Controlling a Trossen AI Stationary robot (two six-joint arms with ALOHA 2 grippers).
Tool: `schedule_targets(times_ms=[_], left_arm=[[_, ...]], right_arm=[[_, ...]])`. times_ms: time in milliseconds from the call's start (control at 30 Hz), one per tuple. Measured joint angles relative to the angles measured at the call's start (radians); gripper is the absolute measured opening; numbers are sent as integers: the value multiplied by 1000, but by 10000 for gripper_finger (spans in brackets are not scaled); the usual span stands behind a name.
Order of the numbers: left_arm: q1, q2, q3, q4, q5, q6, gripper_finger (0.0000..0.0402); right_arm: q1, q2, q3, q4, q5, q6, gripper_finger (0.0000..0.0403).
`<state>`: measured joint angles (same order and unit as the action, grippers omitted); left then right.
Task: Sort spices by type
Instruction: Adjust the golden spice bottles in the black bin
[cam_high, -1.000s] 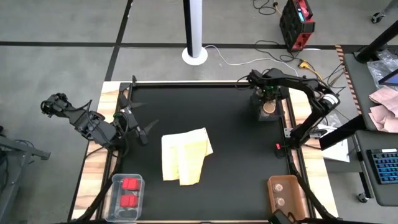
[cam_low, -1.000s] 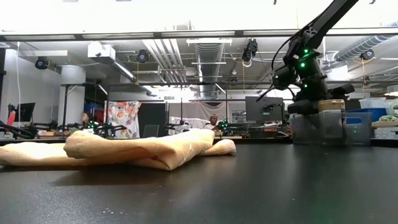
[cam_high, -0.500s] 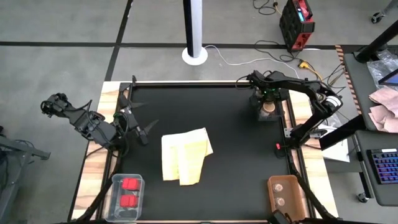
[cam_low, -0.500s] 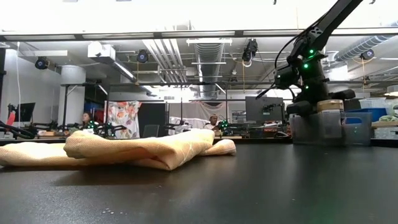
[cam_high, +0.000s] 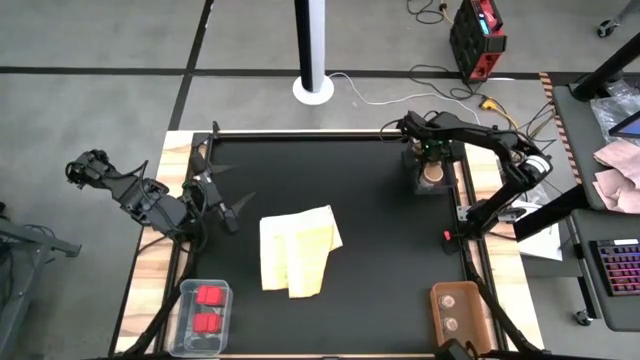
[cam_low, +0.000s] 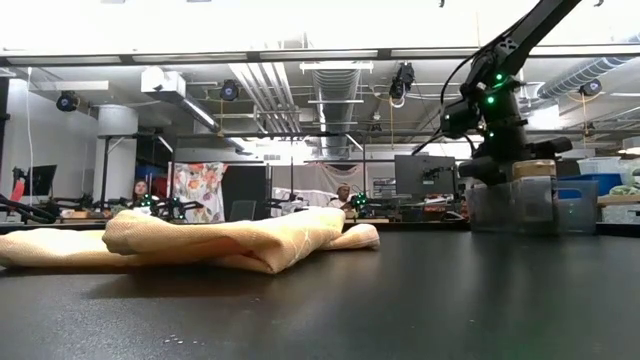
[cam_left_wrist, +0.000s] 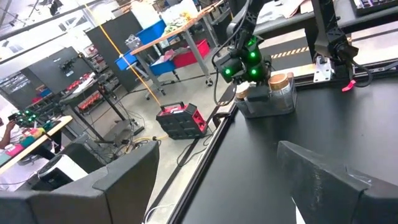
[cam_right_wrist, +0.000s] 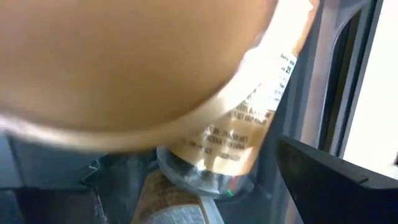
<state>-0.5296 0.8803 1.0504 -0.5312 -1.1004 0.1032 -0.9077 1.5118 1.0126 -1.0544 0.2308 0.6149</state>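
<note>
**Right claw over the jar bin, fingers apart**

The black rectangular table mat (cam_high: 370, 230) carried everything, with the folded yellow cloth (cam_high: 297, 250) lying well apart from both claws, near the middle. The right gripper (cam_high: 428, 153) hung directly above a clear plastic bin (cam_low: 515, 207) at the far right corner, its fingers spread and nothing visibly clamped between them. Just under that claw stood a short round jar with a tan-brown top (cam_high: 432, 173), inside the bin; the right wrist view showed the jar's lid and printed label filling most of the frame, close against the claw.

The left gripper (cam_high: 222, 205) waited at the mat's left edge, well apart from the right claw, fingers (cam_left_wrist: 124, 180) wide and empty.

On the near side, below the left claw, a clear rectangular tray (cam_high: 184, 322) held 2 small bright red blocky containers (cam_high: 208, 309). Well apart from the right claw, at the near right corner, a brown tray (cam_high: 437, 312) held 2 tiny pale round containers (cam_high: 451, 311).
</note>
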Motion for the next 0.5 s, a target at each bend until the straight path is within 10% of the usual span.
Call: schedule_targets(times_ms=[500], left_arm=[[0, -2, 0, 0, 0, 14, 311]], right_arm=[[-1, 51, -9, 11, 12, 62, 361]])
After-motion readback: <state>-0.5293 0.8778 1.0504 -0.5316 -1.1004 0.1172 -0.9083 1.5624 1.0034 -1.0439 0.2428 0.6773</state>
